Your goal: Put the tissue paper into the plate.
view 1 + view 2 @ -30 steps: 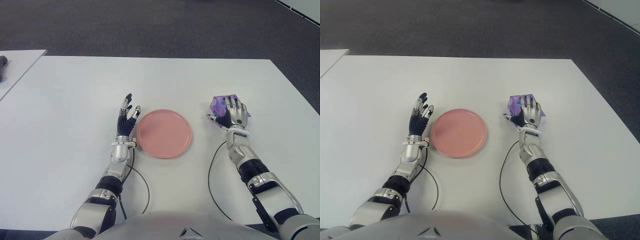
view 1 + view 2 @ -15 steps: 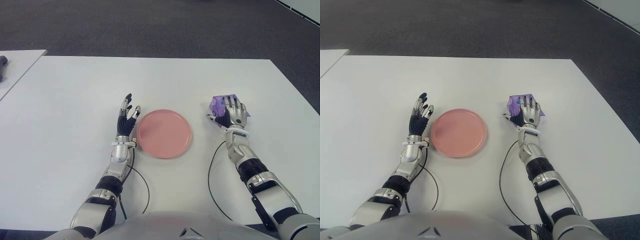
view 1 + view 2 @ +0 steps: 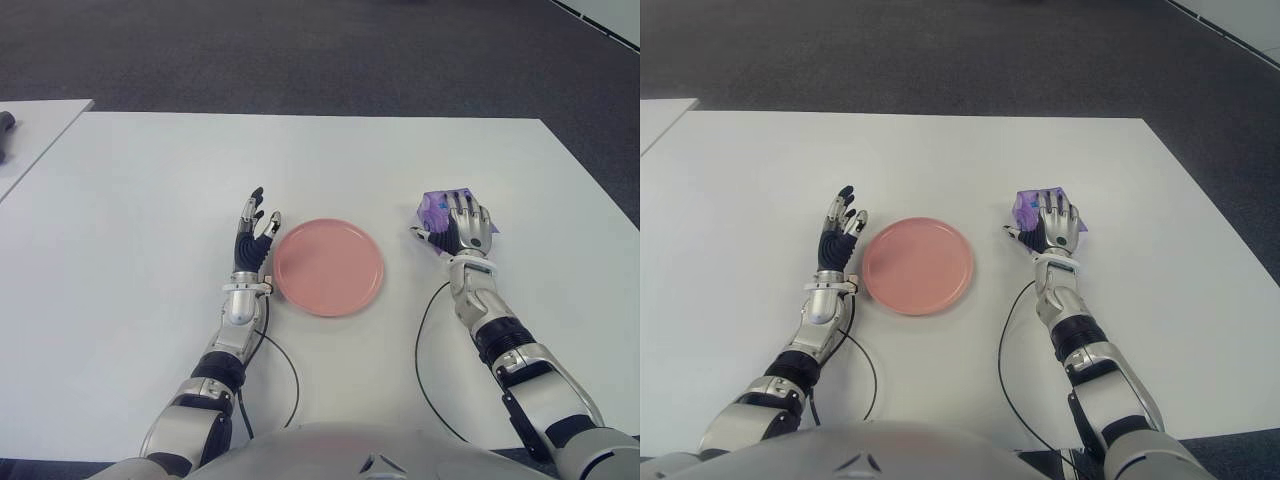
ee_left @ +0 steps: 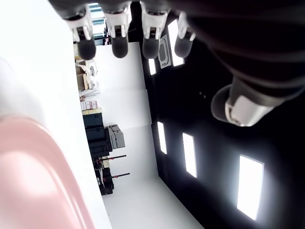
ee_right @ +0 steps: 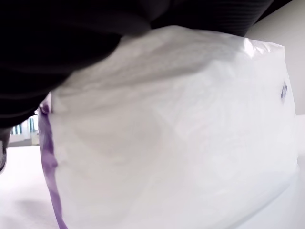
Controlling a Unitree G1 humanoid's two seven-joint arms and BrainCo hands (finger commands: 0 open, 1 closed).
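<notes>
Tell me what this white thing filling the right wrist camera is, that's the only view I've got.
Observer: It's the tissue paper pack, white and purple, under the right hand on the white table.
Operator: Where's the plate from there?
Observer: The pink plate lies toward the robot's left of the pack, apart from it, with nothing on it.
Operator: And the other hand?
Observer: The left hand shows just beyond the plate's left edge, fingers spread, holding nothing.
</notes>
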